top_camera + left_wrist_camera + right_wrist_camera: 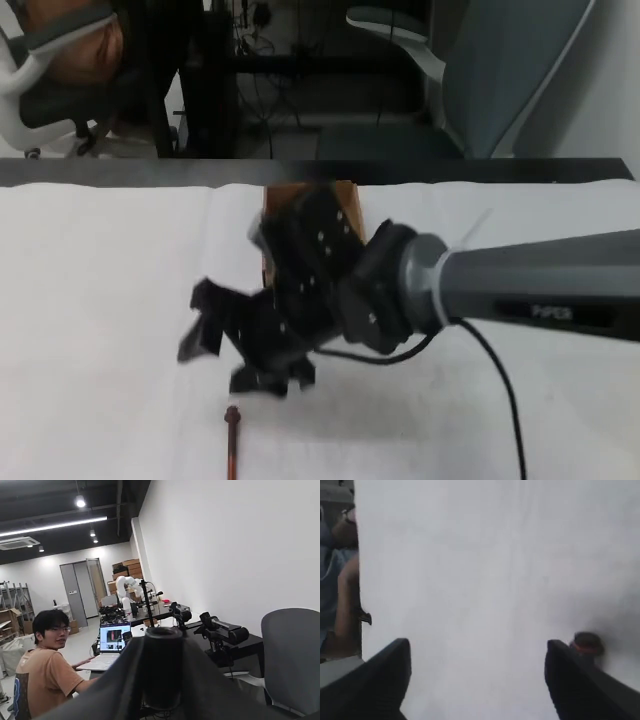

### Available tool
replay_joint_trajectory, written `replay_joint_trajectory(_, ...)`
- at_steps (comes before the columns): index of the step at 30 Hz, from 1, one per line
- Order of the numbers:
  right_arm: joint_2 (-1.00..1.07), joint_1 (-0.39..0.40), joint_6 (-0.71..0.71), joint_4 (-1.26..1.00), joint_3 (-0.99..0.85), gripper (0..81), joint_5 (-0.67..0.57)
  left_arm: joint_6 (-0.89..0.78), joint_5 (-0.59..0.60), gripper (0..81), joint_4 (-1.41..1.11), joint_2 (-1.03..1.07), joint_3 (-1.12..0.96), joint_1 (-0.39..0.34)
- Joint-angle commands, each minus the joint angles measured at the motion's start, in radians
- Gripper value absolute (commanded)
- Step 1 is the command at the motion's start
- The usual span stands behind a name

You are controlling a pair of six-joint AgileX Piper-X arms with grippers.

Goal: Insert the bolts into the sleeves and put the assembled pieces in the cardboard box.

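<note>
Bolt, reddish and round-headed, lies on the white cloth-covered worktop just beside the right tool, which stands spread wide, while the left tool pinches a smooth black cylindrical sleeve.

1. Cloth over the bench: white, matt fabric, faintly creased.
2. Bolt, six o'clock of the right gripper: reddish metal, dull sheen.
3. Right gripper: matt black plastic.
4. Cardboard box: brown, dull.
5. Sleeve: dark, smooth, matt.
</note>
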Motion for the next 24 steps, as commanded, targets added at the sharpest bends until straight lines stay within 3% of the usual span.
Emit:
replay_joint_trajectory(1, -0.07, -0.004, -0.13, -0.028, -0.001, 70.0, 0.061, 0.004, -0.004, 1.8, -0.003, -0.004, -0.019, 0.001)
replay_joint_trajectory(11, -0.303, 0.038, -0.518, -0.011, -0.001, 70.0, 0.24, 0.013, -0.073, 1.8, -0.003, -0.004, -0.019, 0.001)
replay_joint_trajectory(24, -0.789, 0.201, -0.877, 0.232, -0.001, 70.0, 0.629, 0.058, -0.205, 1.8, 0.005, -0.083, -0.021, 0.001)
